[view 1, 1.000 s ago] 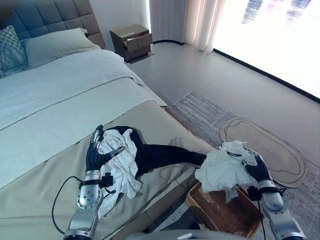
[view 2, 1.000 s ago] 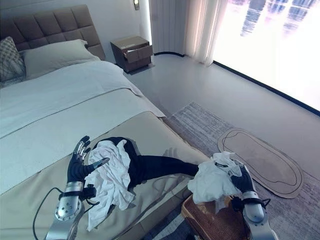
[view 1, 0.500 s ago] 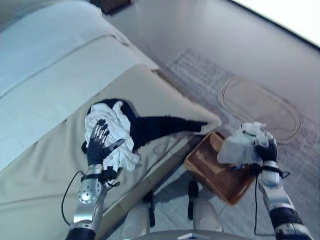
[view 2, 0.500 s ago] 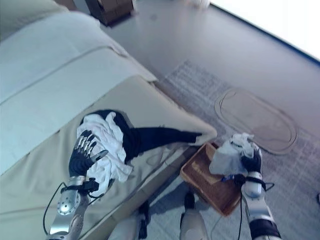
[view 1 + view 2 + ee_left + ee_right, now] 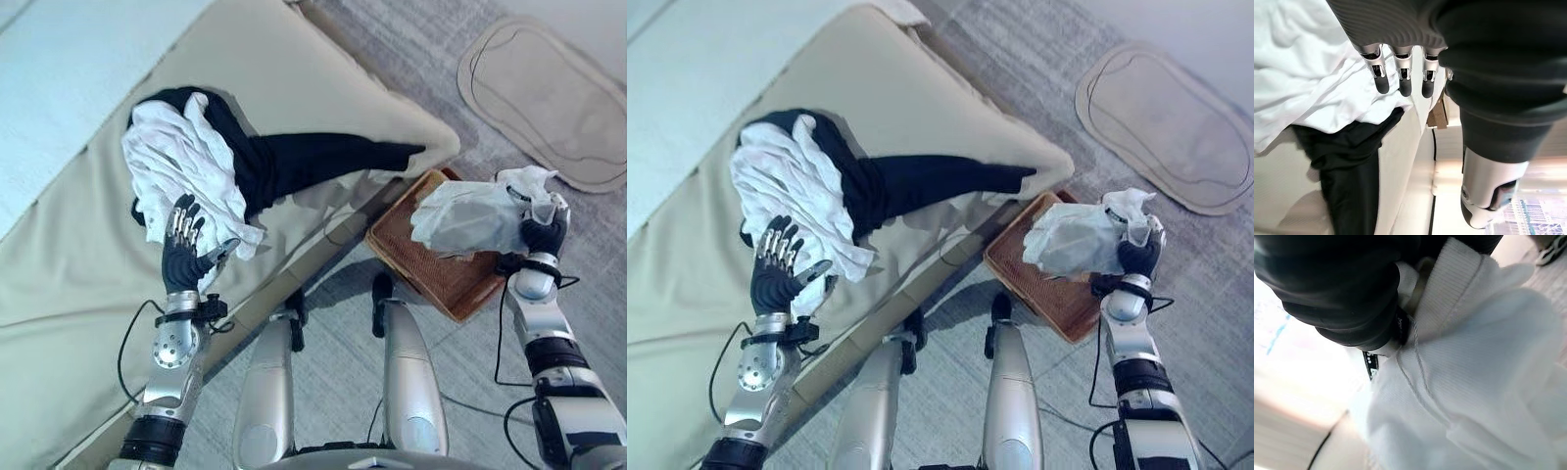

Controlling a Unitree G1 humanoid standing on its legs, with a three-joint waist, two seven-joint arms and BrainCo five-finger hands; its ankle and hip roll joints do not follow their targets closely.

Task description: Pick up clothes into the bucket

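right hand (image 5: 542, 236): your right is clenched on a bunched white garment (image 5: 468, 217); the wrist view has cloth pressed right up against the dark cover.
white garment: held up over the basket (image 5: 431, 275), hanging above its right half. You can't tell from these views whether it touches the weave.
basket: brown woven tray on the floor, tucked against the corner of the bed (image 5: 78, 255), partly on the grey rug (image 5: 1038, 59).
left hand (image 5: 182, 258): your left is spread with fingers straight and thumb out, gripping nothing. It sits over the bed at the lower edge of the clothes pile; the wrist view has the fingertips (image 5: 1401, 86) just above white cloth.
clothes pile: 2 pieces on the beige bed cover, a crumpled white shirt (image 5: 182, 160) lying on top of a black garment (image 5: 313, 157).
black garment: 1 long part stretches toward the bed corner, its end near the basket.
mat (image 5: 544, 90): oval, beige, lying on the rug well apart from the basket.
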